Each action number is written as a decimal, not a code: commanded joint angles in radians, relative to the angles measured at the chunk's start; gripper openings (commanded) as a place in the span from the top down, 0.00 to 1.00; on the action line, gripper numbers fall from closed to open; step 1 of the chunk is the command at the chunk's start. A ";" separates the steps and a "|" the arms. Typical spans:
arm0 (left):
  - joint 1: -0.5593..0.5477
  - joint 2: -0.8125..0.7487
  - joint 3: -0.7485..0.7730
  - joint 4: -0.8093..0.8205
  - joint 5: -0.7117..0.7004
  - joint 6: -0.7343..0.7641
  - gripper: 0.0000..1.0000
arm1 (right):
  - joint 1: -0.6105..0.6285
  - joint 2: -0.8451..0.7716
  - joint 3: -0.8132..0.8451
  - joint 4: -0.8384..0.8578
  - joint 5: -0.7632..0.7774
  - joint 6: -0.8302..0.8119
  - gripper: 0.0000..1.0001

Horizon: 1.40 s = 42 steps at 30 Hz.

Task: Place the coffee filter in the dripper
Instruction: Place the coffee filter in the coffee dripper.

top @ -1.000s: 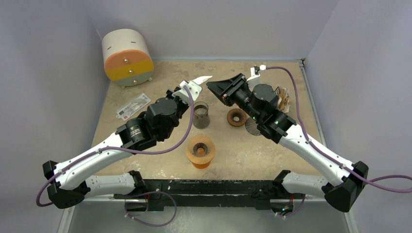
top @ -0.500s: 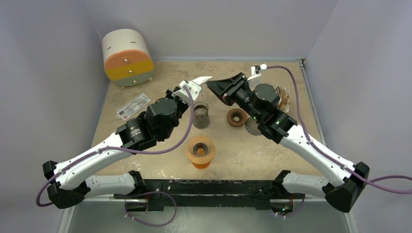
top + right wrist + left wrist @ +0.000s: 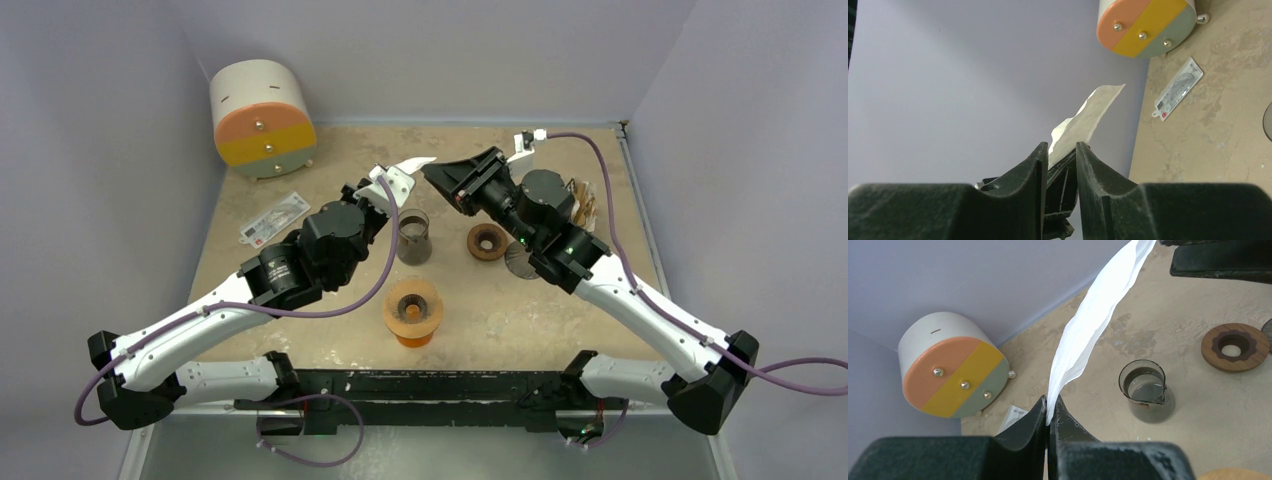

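left fingers (image 3: 1033, 426) pinch the coffee filter (image 3: 1093, 320), raised over the table (image 3: 560, 300). right fingers (image 3: 1030, 176) sit at its 3 o'clock, narrowly parted by its tip.

1. left gripper (image 3: 1049, 409) at bottom edge, jaws pressed together on the lower corner of the white coffee filter (image 3: 1093, 325).
2. filter rises from the jaws and leans right, folded flat; its top leaves the frame just beside the black right gripper (image 3: 1193, 255).
3. glass beaker (image 3: 1146, 390) upright on the tan table (image 3: 1198, 405), right of the filter.
4. wooden ring (image 3: 1235, 346) lies flat further right, apart from the beaker.
5. white drum (image 3: 950, 372), face orange, yellow and grey-green, at left by the wall.
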 commanded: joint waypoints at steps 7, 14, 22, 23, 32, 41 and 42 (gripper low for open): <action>-0.010 -0.025 0.010 0.009 -0.015 0.001 1.00 | 0.012 0.014 0.051 0.021 -0.001 0.006 0.70; -0.015 -0.030 0.006 0.008 -0.015 0.009 1.00 | 0.014 0.018 0.053 0.018 0.005 0.005 0.70; -0.021 -0.038 0.001 0.014 -0.018 0.012 1.00 | 0.015 0.028 0.055 0.014 0.009 0.006 0.71; -0.022 -0.038 0.001 0.014 -0.018 0.013 1.00 | 0.015 0.028 0.055 0.013 0.011 0.005 0.71; -0.031 -0.040 -0.003 0.014 -0.021 0.019 1.00 | 0.017 0.031 0.058 0.014 0.011 0.004 0.71; -0.059 -0.031 -0.030 0.036 -0.048 0.062 1.00 | 0.017 0.046 0.073 0.008 0.006 0.001 0.71; -0.064 -0.031 -0.036 0.044 -0.056 0.073 1.00 | 0.018 0.046 0.074 0.006 0.007 0.000 0.71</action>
